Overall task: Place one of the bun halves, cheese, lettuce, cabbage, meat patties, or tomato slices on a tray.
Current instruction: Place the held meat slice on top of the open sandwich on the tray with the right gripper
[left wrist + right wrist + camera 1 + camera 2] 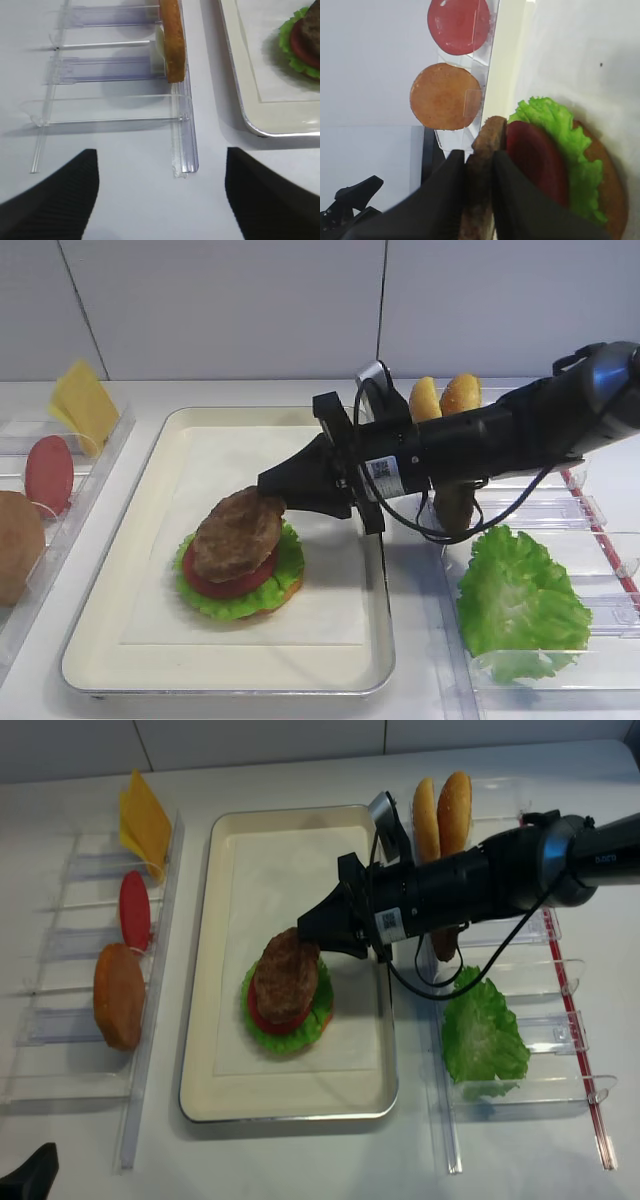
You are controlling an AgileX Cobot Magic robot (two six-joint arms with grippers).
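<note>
On the paper-lined tray [150, 640] sits a stack of a bun half [285, 595], lettuce [225, 605] and a tomato slice [215, 587]. A dark meat patty [238, 532] lies tilted on top of it. My right gripper [275, 502] is shut on the patty's right edge. In the right wrist view the patty [487, 135] stands edge-on between the black fingers [447, 185] of that gripper [480, 160], beside the tomato slice [535, 160]. My left gripper [160, 170] hangs open over bare table by the left rack's end [182, 165]. The big lettuce leaf is in view.
The left clear rack holds cheese [85, 405], a tomato slice [48, 475] and a bun half [18, 545]. The right rack holds two upright bun halves [445, 397], another patty [455, 508] and a big lettuce leaf [520, 605]. My right arm spans the tray's right rim.
</note>
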